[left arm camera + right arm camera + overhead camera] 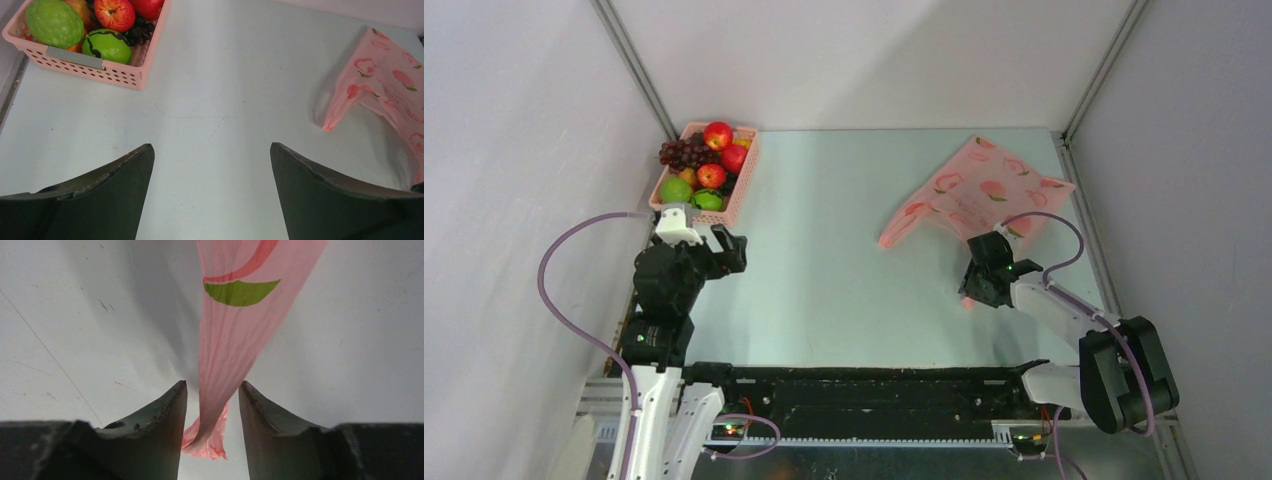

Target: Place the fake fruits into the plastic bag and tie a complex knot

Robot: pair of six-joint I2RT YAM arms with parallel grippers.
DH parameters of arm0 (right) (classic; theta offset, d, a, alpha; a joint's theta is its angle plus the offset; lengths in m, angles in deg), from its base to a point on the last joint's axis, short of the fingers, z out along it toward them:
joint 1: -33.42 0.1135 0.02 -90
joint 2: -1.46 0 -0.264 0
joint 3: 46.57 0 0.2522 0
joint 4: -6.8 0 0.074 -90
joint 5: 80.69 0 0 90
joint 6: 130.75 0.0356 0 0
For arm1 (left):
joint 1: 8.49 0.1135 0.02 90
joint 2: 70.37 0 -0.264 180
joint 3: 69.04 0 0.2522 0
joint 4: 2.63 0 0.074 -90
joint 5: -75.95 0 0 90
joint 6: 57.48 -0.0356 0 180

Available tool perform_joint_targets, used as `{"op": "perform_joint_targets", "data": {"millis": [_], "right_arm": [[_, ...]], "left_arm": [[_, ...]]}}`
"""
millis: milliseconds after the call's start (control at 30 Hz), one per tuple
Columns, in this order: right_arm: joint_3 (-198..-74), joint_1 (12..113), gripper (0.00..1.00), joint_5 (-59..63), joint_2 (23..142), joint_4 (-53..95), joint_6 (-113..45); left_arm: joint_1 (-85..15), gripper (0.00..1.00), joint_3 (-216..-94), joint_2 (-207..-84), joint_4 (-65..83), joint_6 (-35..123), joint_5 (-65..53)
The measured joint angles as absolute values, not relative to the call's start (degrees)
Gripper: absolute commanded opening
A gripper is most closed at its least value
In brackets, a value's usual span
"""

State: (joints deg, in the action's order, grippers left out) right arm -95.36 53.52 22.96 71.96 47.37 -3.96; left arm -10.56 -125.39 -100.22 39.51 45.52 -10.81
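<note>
Filling the pink basket (744,182) far left, the fake fruits (711,175) sit heaped; the plastic bag (984,185) lies flat far right. The left gripper (211,146) gapes wide, empty; the right gripper (213,385) narrowly straddles the bag's end, grip unclear.

The left arm (664,285) and right arm (1064,305) — black joints, white links — carry looping purple cables (540,272) and dark wedge-shaped fingers (100,200).
</note>
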Motion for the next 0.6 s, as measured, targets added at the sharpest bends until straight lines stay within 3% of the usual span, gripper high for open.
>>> {"op": "perform_joint_targets", "data": {"millis": [133, 267, 600], "right_arm": [[-95.36, 54.04, 0.18, 22.08, 72.66, 46.30, -3.83], [-95.40, 55.72, 0.02, 20.29, 71.52, 46.08, -3.94], [-95.34, 69.25, 0.00, 16.44, 58.43, 52.07, -0.13]], "left_arm": [[-10.56, 0.93, -125.39, -100.52, 39.49, 45.54, -10.68], [-10.56, 0.93, -125.39, -100.63, 39.49, 45.54, -10.28], [-10.56, 0.94, -125.39, -100.89, 39.03, 45.54, -8.10]]}}
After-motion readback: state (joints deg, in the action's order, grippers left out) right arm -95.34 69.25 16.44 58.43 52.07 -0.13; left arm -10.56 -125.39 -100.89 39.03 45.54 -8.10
